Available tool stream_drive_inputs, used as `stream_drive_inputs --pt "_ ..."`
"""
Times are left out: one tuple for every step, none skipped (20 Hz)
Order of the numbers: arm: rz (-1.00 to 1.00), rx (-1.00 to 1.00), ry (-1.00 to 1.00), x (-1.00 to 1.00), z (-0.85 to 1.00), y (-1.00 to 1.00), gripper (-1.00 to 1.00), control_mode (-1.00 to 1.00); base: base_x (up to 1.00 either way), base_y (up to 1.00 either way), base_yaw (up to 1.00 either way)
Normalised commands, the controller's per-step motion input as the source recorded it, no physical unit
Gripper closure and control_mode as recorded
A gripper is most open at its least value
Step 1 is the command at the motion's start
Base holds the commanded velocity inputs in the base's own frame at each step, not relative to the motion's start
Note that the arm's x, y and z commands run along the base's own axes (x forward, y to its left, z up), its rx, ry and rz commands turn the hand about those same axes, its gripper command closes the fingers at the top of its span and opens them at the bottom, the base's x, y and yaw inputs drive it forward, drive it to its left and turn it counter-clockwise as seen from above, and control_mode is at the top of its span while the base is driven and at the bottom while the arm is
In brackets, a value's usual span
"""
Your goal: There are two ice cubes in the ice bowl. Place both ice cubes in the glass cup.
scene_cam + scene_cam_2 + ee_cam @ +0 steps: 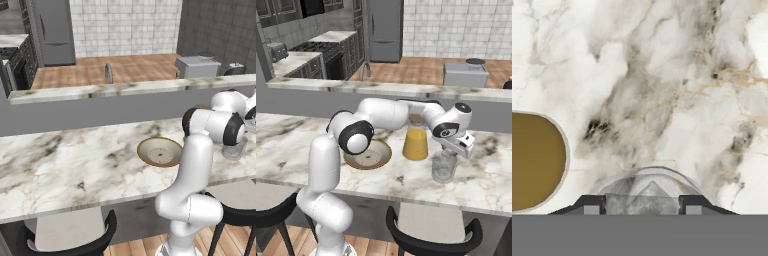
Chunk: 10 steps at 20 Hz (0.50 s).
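The gripper [642, 206] hung right over the glass cup [444, 167], its fingers wide apart (nothing held). The ice bowl [367, 154] sat beside an orange pitcher [415, 144].

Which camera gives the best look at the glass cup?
The right base view: the glass cup stands whole beneath the gripper. The left base view has it partly behind the arm; the hand view catches just its rim.

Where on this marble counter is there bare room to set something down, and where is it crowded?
Bare: the wide stretch of counter left of the ice bowl, and the front strip before it. Crowded: right of the bowl, where the orange pitcher, glass cup and gripper cluster.
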Motion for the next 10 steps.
stream_drive_inputs --pt "0.00 0.00 0.00 0.00 -0.08 0.00 1.00 -1.00 0.00 0.00 0.00" --pt "0.00 0.00 0.00 0.00 -0.17 0.00 1.00 -1.00 0.00 0.00 0.00" --pt "0.00 -0.01 0.00 0.00 -0.22 0.00 1.00 -1.00 0.00 0.00 0.00" --pt "0.00 -0.02 0.00 0.00 -0.22 0.00 1.00 -1.00 0.00 0.00 0.00" --pt "0.00 -0.02 0.00 0.00 -0.24 0.00 1.00 -1.00 0.00 0.00 0.00" --pt "0.00 -0.02 0.00 0.00 -0.24 0.00 1.00 -1.00 0.00 0.00 0.00" --pt "0.00 -0.01 0.00 0.00 -0.21 0.00 1.00 -1.00 0.00 0.00 0.00" --pt "0.00 -0.02 0.00 0.00 -0.19 0.00 1.00 -1.00 0.00 0.00 0.00" --pt "0.00 -0.02 0.00 0.00 -0.19 0.00 1.00 -1.00 0.00 0.00 0.00" --pt "0.00 -0.03 0.00 0.00 -0.20 0.00 1.00 -1.00 0.00 0.00 0.00"
